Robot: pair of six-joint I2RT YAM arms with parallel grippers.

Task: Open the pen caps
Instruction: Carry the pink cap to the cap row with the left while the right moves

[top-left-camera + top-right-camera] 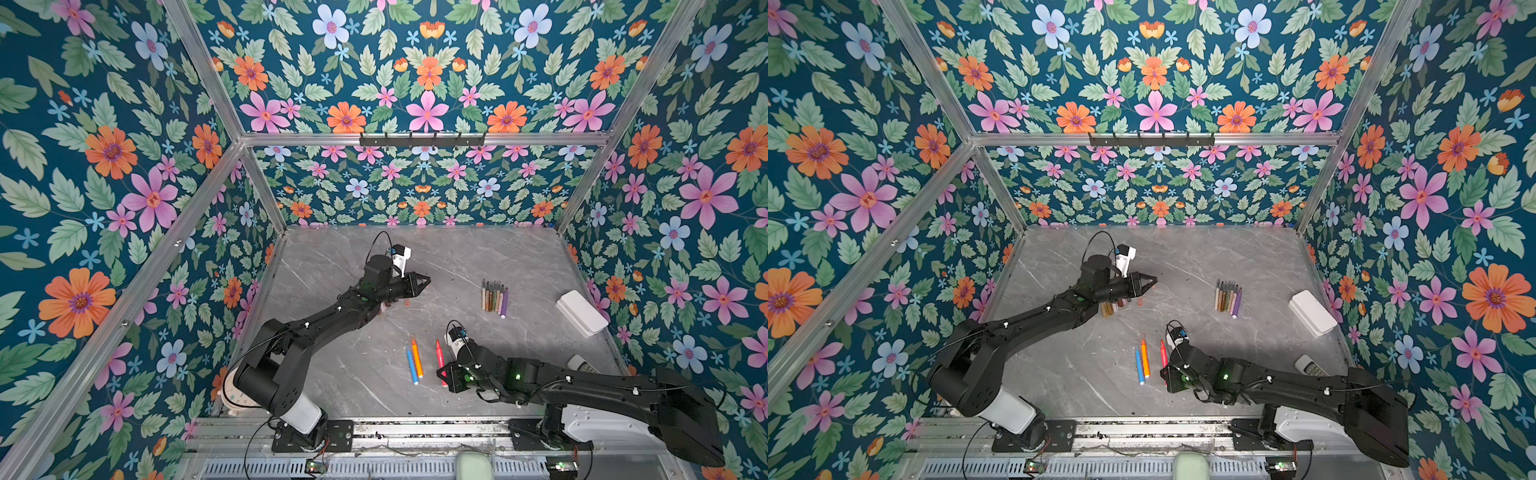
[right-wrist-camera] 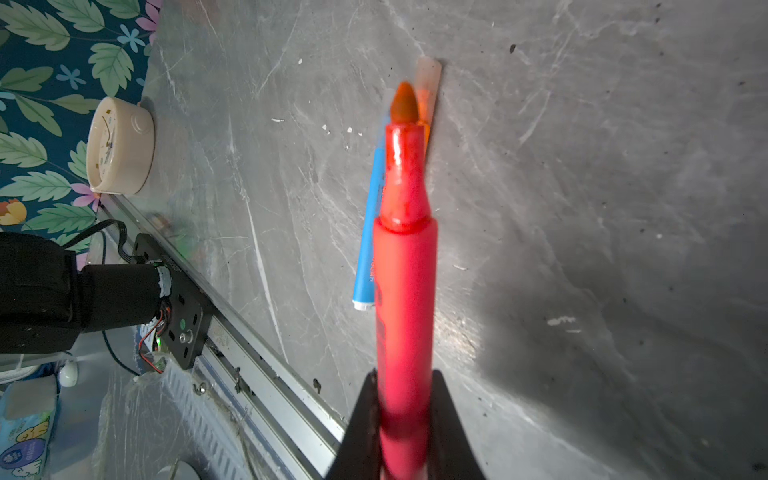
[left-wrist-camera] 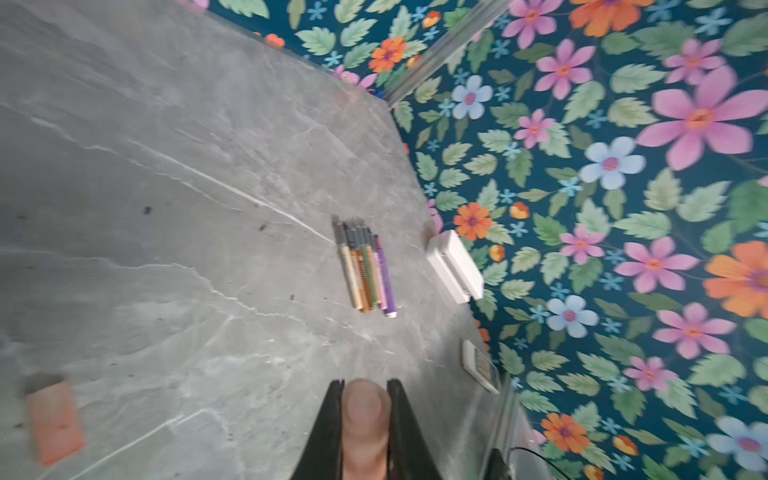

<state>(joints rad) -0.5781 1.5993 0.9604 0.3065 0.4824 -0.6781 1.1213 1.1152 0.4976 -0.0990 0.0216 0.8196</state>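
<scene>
**Red pen uncapped, one part in each gripper**
Your left gripper [image 3: 365,384] pinches a pinkish cap [image 3: 365,415], and your right gripper [image 2: 403,376] clamps the bare-tipped red pen [image 2: 405,270] at the front. Next, set both down, then take the one blue pen [image 1: 411,365] or the one orange pen [image 1: 417,357]. The bundle [image 1: 494,296] holds about six pens, and the loose caps [image 1: 1113,305] are half hidden.

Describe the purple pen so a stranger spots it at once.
In a top view, find the white box by the right wall. Left of it lies a tight row of pens; the purple pen ends the row nearest the box, the only purple one.
</scene>
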